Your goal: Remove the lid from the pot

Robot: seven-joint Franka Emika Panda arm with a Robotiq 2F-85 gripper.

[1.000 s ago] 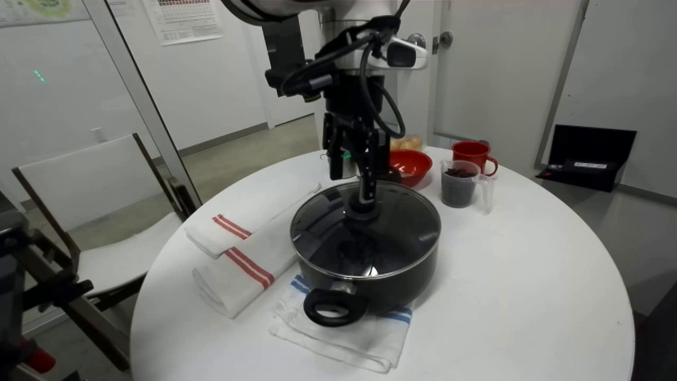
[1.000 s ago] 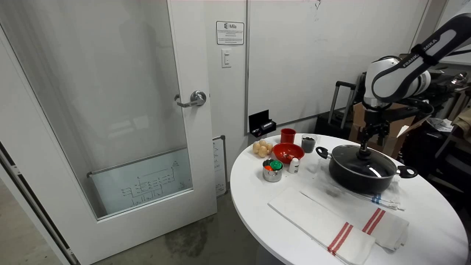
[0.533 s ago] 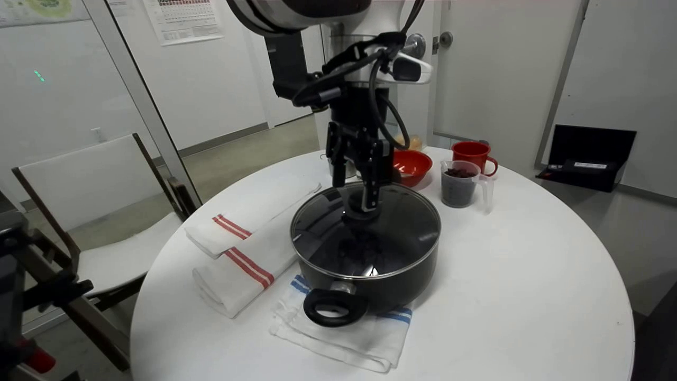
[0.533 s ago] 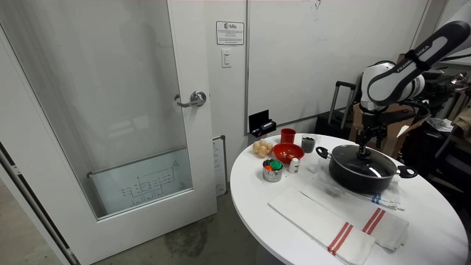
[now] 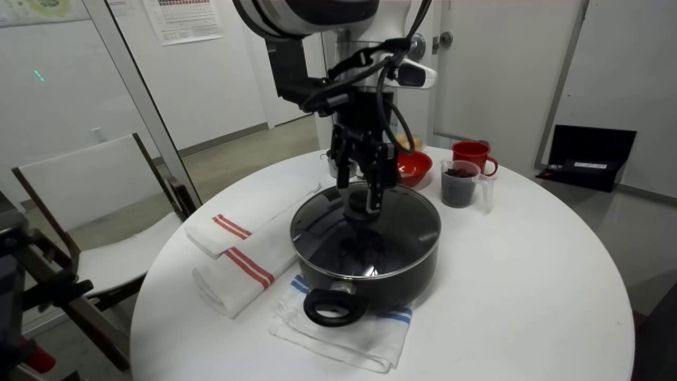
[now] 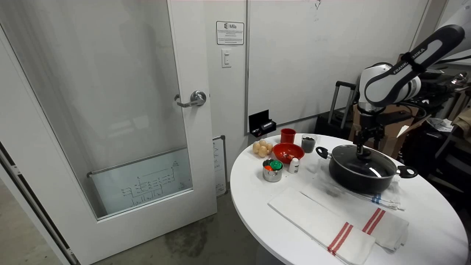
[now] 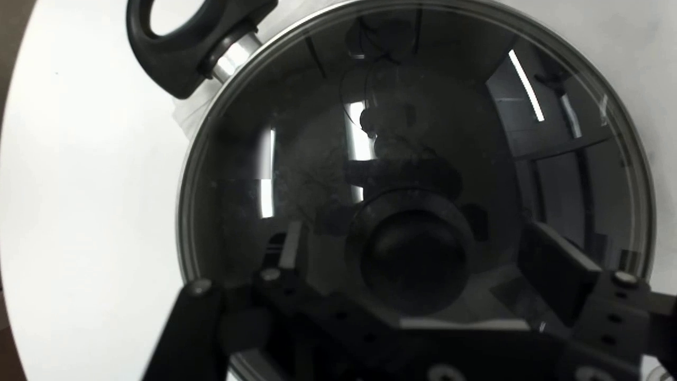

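On the worktop point(image 5: 529, 275), mid-frame, the lid point(image 5: 365, 243) still covers the pot point(image 5: 394, 291); fingers point(image 7: 555, 278) spread, knob point(image 7: 415, 254) ungripped, lifting remains.

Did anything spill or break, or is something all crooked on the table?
Nothing really stands out: I see no spills or breaks, and the lid sits evenly on the pot. The blue-striped cloth pokes out unevenly from under the pot, but that's probably on purpose.
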